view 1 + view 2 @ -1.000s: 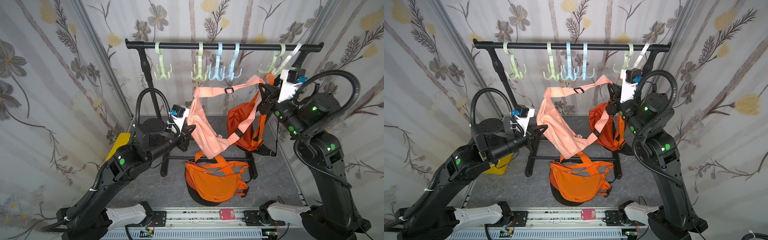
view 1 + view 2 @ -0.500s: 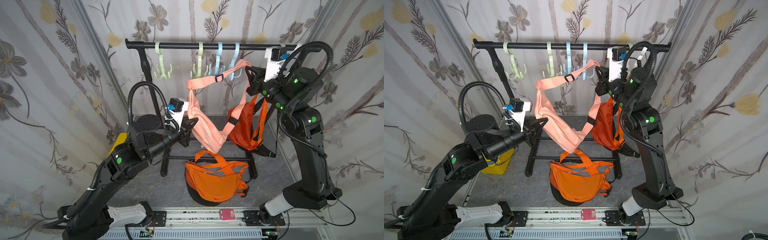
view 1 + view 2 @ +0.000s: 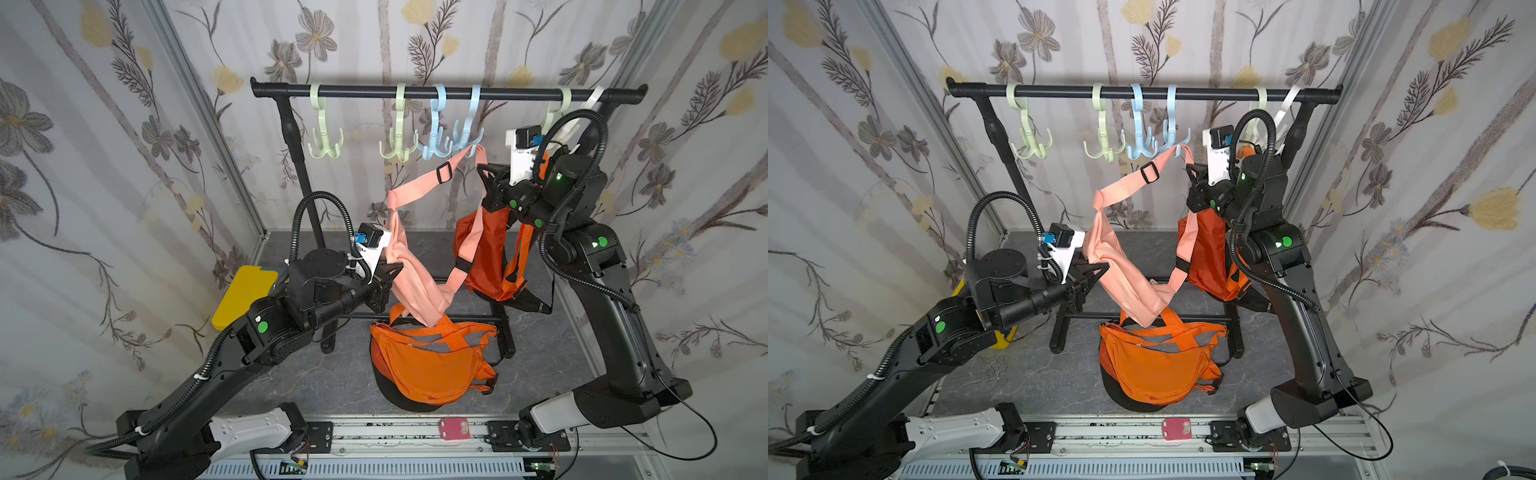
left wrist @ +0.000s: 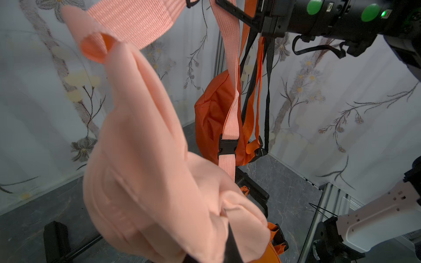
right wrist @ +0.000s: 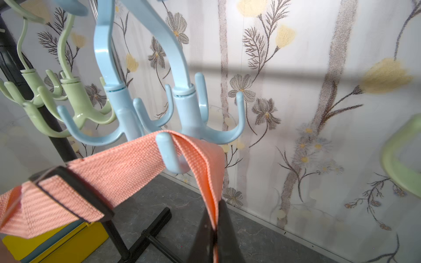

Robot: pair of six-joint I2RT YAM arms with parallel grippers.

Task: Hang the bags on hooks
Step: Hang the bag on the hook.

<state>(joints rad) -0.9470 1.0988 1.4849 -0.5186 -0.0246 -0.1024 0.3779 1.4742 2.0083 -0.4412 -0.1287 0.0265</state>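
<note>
While raised high, right claw (image 5: 213,230) pinches strap (image 5: 127,166) looped over blue hook (image 5: 167,152); left claw (image 3: 395,269), extended low, pinches bag (image 3: 419,289).

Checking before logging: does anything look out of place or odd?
An orange fabric waist bag lies slumped on the grey floor below the black rack instead of hanging; what look like small metal scissors lie loose too.

Your grey marbled floor (image 3: 316,378) carries an orange bag (image 3: 428,365) at lower centre, a black rack foot (image 3: 328,345) left of it, and a yellow bin (image 3: 244,296) at middle left.
</note>
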